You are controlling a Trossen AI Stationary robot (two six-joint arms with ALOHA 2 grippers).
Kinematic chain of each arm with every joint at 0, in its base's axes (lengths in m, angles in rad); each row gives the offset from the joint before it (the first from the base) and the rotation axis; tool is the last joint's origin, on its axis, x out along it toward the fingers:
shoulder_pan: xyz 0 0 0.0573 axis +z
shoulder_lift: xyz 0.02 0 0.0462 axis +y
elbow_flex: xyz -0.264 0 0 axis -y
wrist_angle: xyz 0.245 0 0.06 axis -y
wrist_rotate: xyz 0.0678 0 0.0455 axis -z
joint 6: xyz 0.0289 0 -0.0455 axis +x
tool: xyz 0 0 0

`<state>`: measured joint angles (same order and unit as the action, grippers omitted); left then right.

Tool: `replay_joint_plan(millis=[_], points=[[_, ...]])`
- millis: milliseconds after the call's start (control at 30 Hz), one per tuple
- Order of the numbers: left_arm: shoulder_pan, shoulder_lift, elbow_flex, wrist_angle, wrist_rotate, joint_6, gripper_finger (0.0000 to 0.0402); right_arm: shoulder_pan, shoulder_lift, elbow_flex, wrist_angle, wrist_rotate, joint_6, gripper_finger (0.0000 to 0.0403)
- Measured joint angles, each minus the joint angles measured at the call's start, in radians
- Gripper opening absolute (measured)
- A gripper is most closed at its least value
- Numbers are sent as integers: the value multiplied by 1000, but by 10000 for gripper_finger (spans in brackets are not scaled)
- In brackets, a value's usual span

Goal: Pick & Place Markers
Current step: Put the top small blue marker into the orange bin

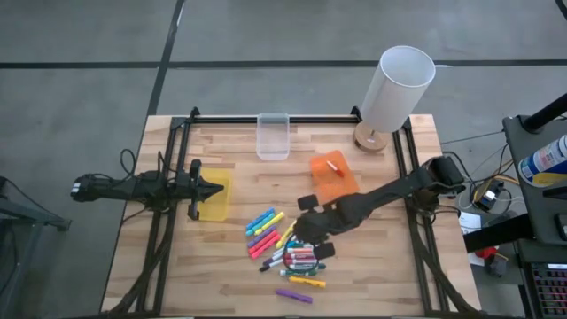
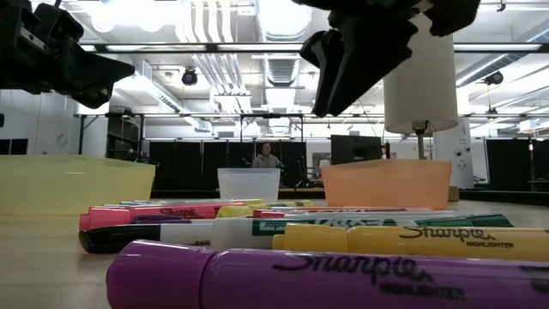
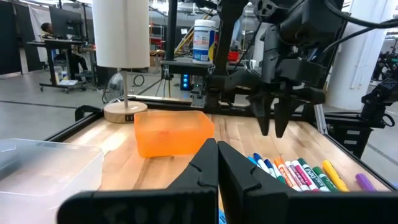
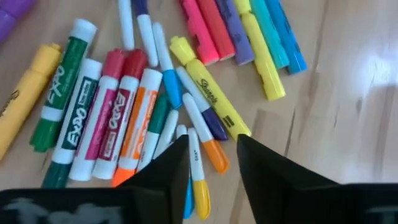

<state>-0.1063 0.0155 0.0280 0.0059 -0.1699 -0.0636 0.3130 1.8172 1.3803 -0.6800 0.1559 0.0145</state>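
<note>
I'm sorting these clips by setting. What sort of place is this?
Probably a robotics lab or workshop: a wooden table in a black frame on a concrete floor, open ceiling pipes overhead, and a person at workstations in the hall behind.

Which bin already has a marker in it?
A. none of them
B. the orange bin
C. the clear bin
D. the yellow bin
B: in the high view a slim white marker lies inside the orange bin, while the yellow bin and the clear bin show nothing inside.
</note>
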Motion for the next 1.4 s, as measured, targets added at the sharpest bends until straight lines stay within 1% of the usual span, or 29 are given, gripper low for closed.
replay_joint_plan(millis=[133, 300, 1000, 1400], points=[[0, 0, 0, -1, 0, 0, 0, -2, 20, -6, -1, 3, 96, 171], [0, 1, 0, 0, 0, 0, 0, 11, 41, -14, -53, -22, 143, 179], [0, 6, 0, -1, 0, 0, 0, 78, 46, -185, -40, -37, 342, 140], [0, 6, 0, 0, 0, 0, 0, 82, 41, -294, 105, -36, 360, 126]])
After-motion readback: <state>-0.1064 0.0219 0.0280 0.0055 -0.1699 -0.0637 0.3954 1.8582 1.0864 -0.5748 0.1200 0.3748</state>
